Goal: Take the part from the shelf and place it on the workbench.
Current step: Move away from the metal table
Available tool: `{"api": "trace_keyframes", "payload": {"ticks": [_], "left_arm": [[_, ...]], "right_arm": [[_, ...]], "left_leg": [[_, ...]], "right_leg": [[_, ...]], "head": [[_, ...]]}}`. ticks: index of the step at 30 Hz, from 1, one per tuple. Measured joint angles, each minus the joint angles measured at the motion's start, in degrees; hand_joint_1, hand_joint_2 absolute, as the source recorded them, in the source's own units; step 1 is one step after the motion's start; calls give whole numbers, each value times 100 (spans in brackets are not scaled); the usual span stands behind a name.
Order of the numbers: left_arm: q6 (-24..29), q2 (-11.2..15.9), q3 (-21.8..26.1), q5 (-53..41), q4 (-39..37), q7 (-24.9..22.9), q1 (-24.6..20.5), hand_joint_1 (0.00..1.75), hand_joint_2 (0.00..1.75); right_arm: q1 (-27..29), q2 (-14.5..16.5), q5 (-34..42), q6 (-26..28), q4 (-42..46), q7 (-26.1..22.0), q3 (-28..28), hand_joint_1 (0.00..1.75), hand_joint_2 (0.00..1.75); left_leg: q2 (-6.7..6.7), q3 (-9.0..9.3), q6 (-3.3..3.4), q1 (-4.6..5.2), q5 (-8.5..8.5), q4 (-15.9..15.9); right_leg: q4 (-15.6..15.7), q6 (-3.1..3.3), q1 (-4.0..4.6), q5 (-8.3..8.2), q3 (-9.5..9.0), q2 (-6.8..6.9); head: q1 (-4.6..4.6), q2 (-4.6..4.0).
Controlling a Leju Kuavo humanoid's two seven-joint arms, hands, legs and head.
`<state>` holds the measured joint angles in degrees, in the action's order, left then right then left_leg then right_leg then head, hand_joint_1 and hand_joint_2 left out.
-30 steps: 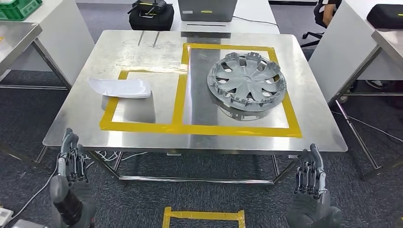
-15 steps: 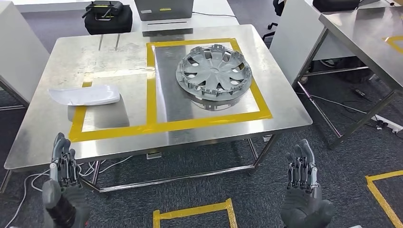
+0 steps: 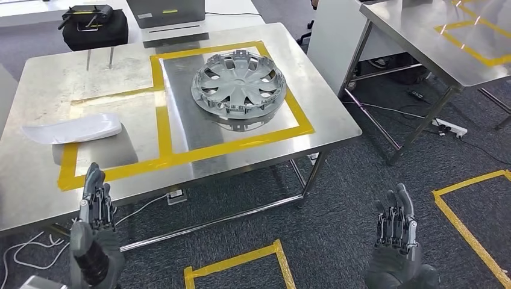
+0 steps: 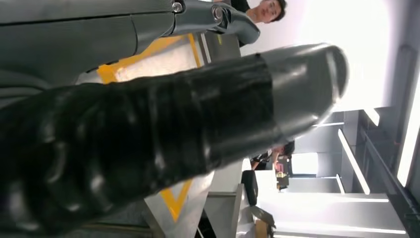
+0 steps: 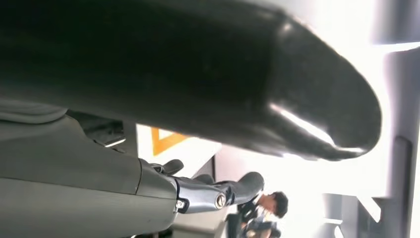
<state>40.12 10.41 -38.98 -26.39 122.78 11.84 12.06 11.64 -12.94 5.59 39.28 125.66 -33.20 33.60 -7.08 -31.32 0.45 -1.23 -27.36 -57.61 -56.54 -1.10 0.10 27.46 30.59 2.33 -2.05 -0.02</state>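
A grey wheel cover [image 3: 237, 81] lies inside the larger yellow-taped square on the steel workbench [image 3: 42, 84]. A white curved part [image 3: 73, 128] lies in the smaller taped rectangle at the bench's left. My left hand [image 3: 93, 220] is raised in front of the bench's near edge, fingers straight and apart, holding nothing. My right hand [image 3: 396, 235] is raised over the carpet to the right of the bench, likewise empty. In the wrist views the left hand [image 4: 148, 124] shows a thumb wrapped in black and the right hand [image 5: 173, 99] a bare thumb, both with extended fingers.
A second steel table [image 3: 422, 36] with yellow tape stands at the back right. A black bag [image 3: 95, 27] and a grey box [image 3: 172, 15] sit behind the bench. Yellow tape squares [image 3: 241, 265] mark the carpet; a power strip [image 3: 449, 126] and cables lie between the tables.
The whole picture has shifted left and tilted, so the camera has turned to the right. Both hands keep the same raised, empty pose.
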Motion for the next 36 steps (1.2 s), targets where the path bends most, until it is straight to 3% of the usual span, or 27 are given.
{"api": "trace_keyframes", "payload": {"ticks": [2,4,6,7,8,10,12,16,18,20,21,22,23,24,27,29,31,33,34,36], "left_arm": [[0,3,7,-1,5,-4,-4,0,0],[1,7,12,0,5,-14,2,0,0],[1,12,13,2,4,-24,9,0,0],[1,15,14,2,4,-32,10,0,0],[1,19,15,2,4,-42,7,0,0],[1,28,20,1,5,-67,-10,0,0],[1,34,22,-1,13,-82,-35,0,0],[1,44,27,-9,30,-91,-55,0,0],[1,46,29,-20,34,-98,-67,0,0],[1,48,30,-25,37,-105,-74,0,0],[1,48,30,-26,37,-111,-74,0,0],[1,49,31,-26,37,-117,-75,0,0],[1,50,31,-26,37,-122,-75,0,0],[1,51,31,-26,37,-126,-77,0,0],[1,52,30,-25,41,-132,-91,0,0],[1,55,31,-24,50,-155,-103,0,0],[1,63,31,-26,67,-203,-101,0,0],[2,85,30,-54,99,-270,-98,0,0],[2,98,28,-73,114,-302,-96,0,0],[3,125,27,-99,133,-345,-86,0,0]], "right_arm": [[-2,-2,-2,-1,5,3,2,0,0],[-18,-4,-7,-4,5,14,4,0,0],[-23,-5,-30,-17,0,52,8,0,0],[-24,-5,-65,-24,-3,93,10,0,0],[-29,-6,-119,-30,-5,151,12,0,0],[-45,-6,-258,-34,-7,275,13,0,0],[-57,-7,-373,-35,-7,365,15,0,0],[-78,-15,-477,-61,-5,446,20,0,0],[-96,-21,-487,-79,-5,448,21,0,0],[-104,-25,-491,-86,-7,449,22,0,0],[-107,-26,-492,-87,-7,451,22,0,0],[-107,-27,-496,-87,-7,455,23,0,0],[-108,-27,-499,-86,-7,460,23,0,0],[-109,-28,-505,-86,-7,466,23,0,0],[-121,-34,-527,-86,-1,486,23,0,0],[-127,-45,-544,-86,14,513,23,0,0],[-140,-50,-562,-85,25,554,24,0,0],[-150,-51,-593,-84,28,603,30,0,0],[-146,-51,-610,-80,30,627,33,0,0],[-127,-54,-636,-70,32,657,47,0,0]], "left_leg": [[203,-64,-63,-9,-144,-127],[527,-281,-89,-12,-526,-665],[658,-533,-93,-8,-837,-1334],[679,-569,-90,-5,-840,-1465],[686,-508,-81,-4,-736,-1382],[681,-155,-45,-4,-405,-733],[680,90,-3,9,-272,-192],[732,56,128,29,-207,-85],[747,34,195,5,-126,-60],[771,-25,224,13,-56,-68],[790,-74,227,20,-17,-77],[816,-134,224,28,18,-88],[851,-190,218,34,51,-100],[892,-239,210,40,82,-112],[1014,-339,151,27,185,-114],[1099,-387,65,-15,279,-86],[1141,-419,-13,-30,344,-51],[984,-537,-58,-16,142,-237],[872,-643,-70,-19,-79,-499],[779,-853,-117,-30,-489,-1162]], "right_leg": [[89,71,-31,-93,-29,-92],[122,123,-40,-175,1,-170],[92,147,-27,-222,84,-252],[68,147,-21,-234,123,-290],[35,143,-18,-241,159,-319],[-53,126,-18,-241,224,-356],[-152,70,-4,-234,297,-362],[-212,-79,-21,-243,382,-320],[-514,-139,-35,44,513,-302],[-1170,-182,-57,521,712,-296],[-1473,-192,-66,679,778,-295],[-1632,-193,-70,731,778,-295],[-1592,-181,-71,675,691,-297],[-1354,-156,-67,538,517,-306],[-302,-24,-39,253,-125,-527],[-79,27,-2,232,-264,-586],[16,69,9,126,-259,-467],[138,118,-21,9,-243,-330],[169,133,-33,-38,-220,-261],[174,152,-34,-102,-133,-133]], "head": [[27,0],[110,1],[181,1],[206,1],[229,0],[278,-1],[316,-1],[296,1],[244,1],[160,0],[130,0],[110,1],[94,1],[79,1],[62,0],[50,1],[10,1],[47,1],[90,1],[163,0]]}}
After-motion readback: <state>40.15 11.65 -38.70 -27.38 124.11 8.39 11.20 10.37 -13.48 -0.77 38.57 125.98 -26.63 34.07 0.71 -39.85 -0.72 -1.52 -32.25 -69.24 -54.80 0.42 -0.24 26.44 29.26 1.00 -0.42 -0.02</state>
